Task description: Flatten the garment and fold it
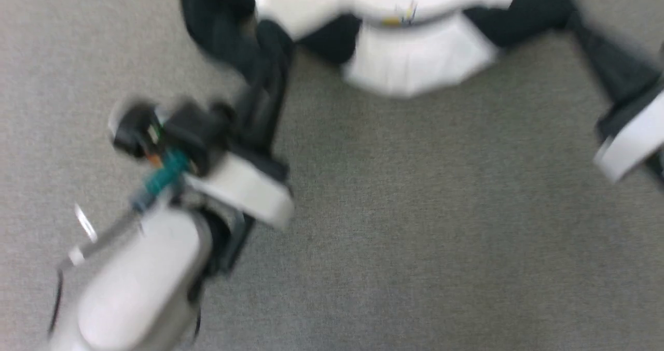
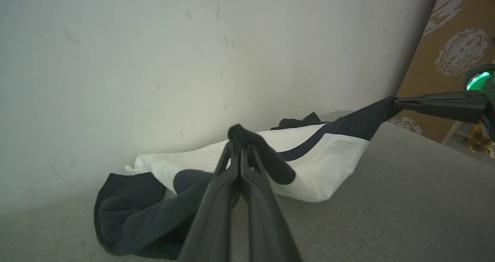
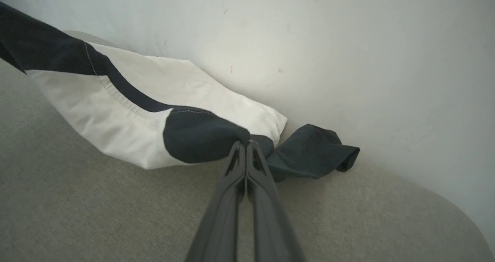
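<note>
The garment (image 1: 415, 66) is a white T-shirt with black shoulders and sleeves, bunched at the far side of a grey surface. A small yellow-blue print shows on its front. My left gripper (image 1: 272, 45) is shut on black fabric at the shirt's left side, and the left wrist view shows the cloth (image 2: 325, 161) pinched at the left gripper's tips (image 2: 240, 138). My right gripper (image 1: 568, 14) is shut on the black fabric at the right side. In the right wrist view the shirt (image 3: 116, 111) hangs stretched from the right gripper's tips (image 3: 245, 144). The head view is blurred.
The grey cloth-covered surface (image 1: 415, 226) stretches toward me. A white wall (image 2: 193, 60) stands right behind the shirt. A brown board with white patterns (image 2: 456, 41) leans at the far right of the left wrist view.
</note>
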